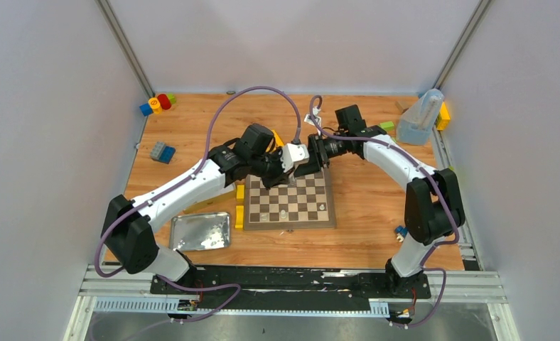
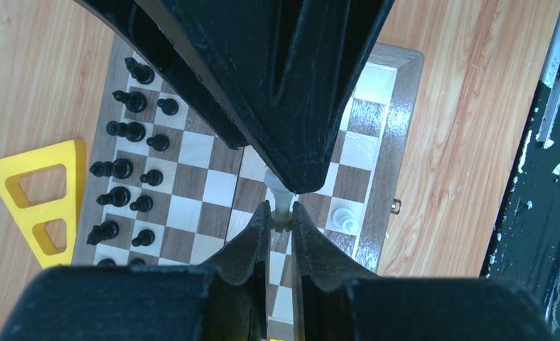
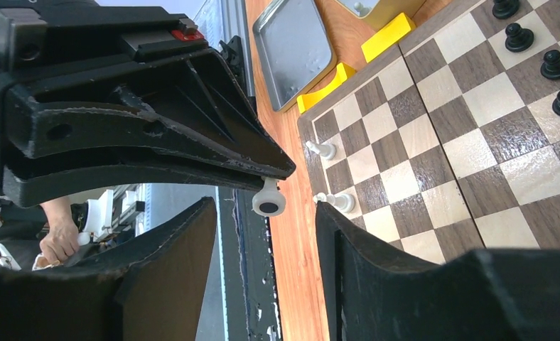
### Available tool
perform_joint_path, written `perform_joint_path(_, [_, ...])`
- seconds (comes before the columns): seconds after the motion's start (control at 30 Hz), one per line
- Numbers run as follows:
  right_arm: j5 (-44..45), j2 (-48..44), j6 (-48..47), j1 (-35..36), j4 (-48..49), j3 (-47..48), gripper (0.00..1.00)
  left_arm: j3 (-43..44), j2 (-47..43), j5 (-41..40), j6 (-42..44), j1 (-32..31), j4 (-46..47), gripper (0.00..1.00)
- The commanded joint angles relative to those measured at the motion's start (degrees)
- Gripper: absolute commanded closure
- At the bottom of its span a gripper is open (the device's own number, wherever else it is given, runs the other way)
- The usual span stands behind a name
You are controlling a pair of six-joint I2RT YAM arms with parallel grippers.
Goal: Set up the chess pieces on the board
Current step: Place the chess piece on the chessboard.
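The board [image 1: 291, 224] lies mid-table, with black chess pieces [image 2: 124, 135] in two rows along one side. Both grippers meet above its middle. My left gripper [image 2: 282, 213] is shut on a pale white piece [image 2: 283, 202], holding it by the neck above the board [image 2: 398, 106]. In the right wrist view that piece's round base [image 3: 268, 202] shows between the fingers of my right gripper [image 3: 265, 206], which is open and not touching it. Two white pieces [image 3: 325, 149] [image 3: 341, 202] stand on the board's near edge squares [image 3: 405, 177].
A metal tin [image 1: 200, 231] lies left of the board, with yellow blocks [image 1: 239, 206] along the board's left edge. Toy blocks [image 1: 158, 104] and a blue-grey brick [image 1: 162, 152] sit far left. A clear container [image 1: 419, 117] stands far right.
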Motion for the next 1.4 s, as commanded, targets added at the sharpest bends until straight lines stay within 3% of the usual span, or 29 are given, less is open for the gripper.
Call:
perform_joint_path(0.0, [-2.81, 0.97, -0.22, 0.85, 2.14, 0.47, 0.47, 2.43, 0.07, 0.1, -0.99, -0.49, 1.36, 0.91])
perform_joint_path(0.3, [-3.32, 2.3, -0.47, 2.1, 2.13, 0.62, 0.56, 2.64, 0.4, 0.06, -0.81, -0.74, 1.02, 0.91])
perform_joint_path(0.77, [-2.7, 1.71, -1.35, 2.04, 2.0, -0.08, 0.82, 1.77, -0.1, -1.85, -0.7, -0.83, 1.35, 0.86])
perform_joint_path(0.9, [-2.68, 0.86, -2.03, 1.18, 1.82, -0.32, 0.87, 1.58, -0.76, -2.89, -0.91, -0.79, 1.41, 0.66])
perform_joint_path(1.0, [-2.87, -0.29, -2.42, -0.24, 1.7, -0.32, 0.89, 1.9, -1.0, -2.32, -1.36, -0.32, 1.02, 0.42])
perform_joint_path(1.13, [-4.17, -2.66, -2.17, -2.46, 1.66, -0.45, 0.9, 3.66, -1.31, 2.51, -2.26, 2.9, 0.19, 0.18])
perform_joint_path(1.23, [-6.31, -3.97, -1.07, -3.68, 1.82, -0.41, 0.91, 5.23, -1.17, 11.64, -2.95, 6.7, 0.47, 0.11])
perform_joint_path(1.37, [-8.7, -4.67, 0.78, -3.91, 2.02, 0.42, 0.9, 5.63, -0.85, 18.06, -0.65, 8.74, 4.4, 0.09])
